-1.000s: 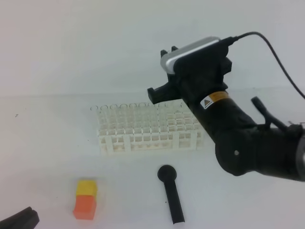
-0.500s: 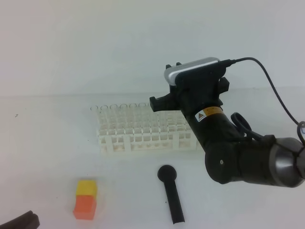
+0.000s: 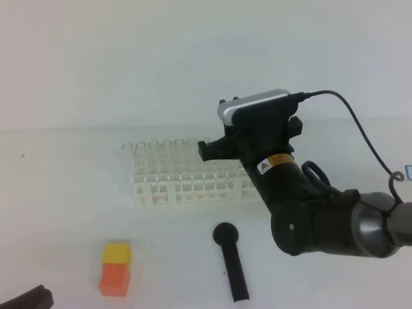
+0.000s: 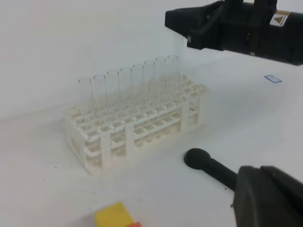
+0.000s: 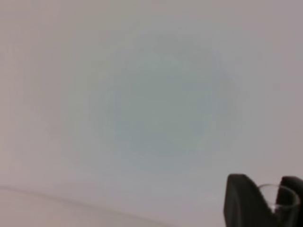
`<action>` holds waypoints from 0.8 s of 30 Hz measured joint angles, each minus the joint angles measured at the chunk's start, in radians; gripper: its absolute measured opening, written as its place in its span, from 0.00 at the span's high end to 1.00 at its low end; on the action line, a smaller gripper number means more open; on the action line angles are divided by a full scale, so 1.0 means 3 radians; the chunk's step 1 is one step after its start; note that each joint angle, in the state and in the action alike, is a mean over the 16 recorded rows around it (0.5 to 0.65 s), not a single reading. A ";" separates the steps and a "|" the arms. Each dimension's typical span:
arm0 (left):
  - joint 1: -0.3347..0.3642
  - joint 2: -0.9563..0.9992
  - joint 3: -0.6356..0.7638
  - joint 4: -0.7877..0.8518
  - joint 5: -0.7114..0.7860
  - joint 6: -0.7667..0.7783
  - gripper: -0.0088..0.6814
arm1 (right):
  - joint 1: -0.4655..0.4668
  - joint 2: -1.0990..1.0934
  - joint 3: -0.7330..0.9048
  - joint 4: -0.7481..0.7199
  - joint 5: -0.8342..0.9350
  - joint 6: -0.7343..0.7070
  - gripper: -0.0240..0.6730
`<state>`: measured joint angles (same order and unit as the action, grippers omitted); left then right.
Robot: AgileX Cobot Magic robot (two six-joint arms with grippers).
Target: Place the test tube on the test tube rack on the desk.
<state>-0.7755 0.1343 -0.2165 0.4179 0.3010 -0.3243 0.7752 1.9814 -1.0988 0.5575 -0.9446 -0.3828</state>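
My right gripper [image 3: 210, 149] hangs over the right end of the white test tube rack [image 3: 187, 180], which stands on the white desk [image 3: 64, 212]. It is shut on the clear test tube [image 5: 277, 191], whose rim shows between the two dark fingers [image 5: 241, 201]. In the left wrist view the tube [image 4: 180, 56] hangs upright from the gripper [image 4: 183, 34] down towards the rack's [image 4: 118, 137] right end. I cannot tell whether its tip is inside a hole. My left gripper [image 3: 26, 299] lies low at the front left, only partly in view.
A row of alike clear tubes [image 4: 128, 90] stands in the rack's back row. A black round-headed stick [image 3: 230, 261] lies in front of the rack. A yellow-and-orange block [image 3: 116, 268] stands at the front left. A blue mark [image 4: 273, 78] lies on the desk far right.
My right arm has come down and slightly left with the test tube, bringing the gripper lower over the rack's right end. The left gripper has stayed almost still.
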 joint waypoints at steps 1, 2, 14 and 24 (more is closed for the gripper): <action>0.0000 0.0000 0.0000 -0.0001 0.0000 0.0000 0.99 | 0.0002 0.0016 0.0000 0.0000 -0.0002 0.0003 0.79; 0.0000 0.0000 0.0000 0.0000 0.0000 0.0000 0.99 | 0.0004 0.0033 0.0000 0.0001 -0.0004 0.0005 0.79; 0.0000 0.0000 0.0001 0.0001 0.0000 0.0000 0.99 | 0.0014 0.0230 -0.0001 0.0001 -0.0139 0.0016 0.79; 0.0000 0.0000 0.0001 0.0002 0.0003 0.0000 0.99 | 0.0014 0.0418 -0.0017 -0.0014 -0.0396 0.0062 0.79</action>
<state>-0.7755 0.1343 -0.2162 0.4184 0.3020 -0.3243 0.7794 2.1069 -1.1039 0.5534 -1.0634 -0.3643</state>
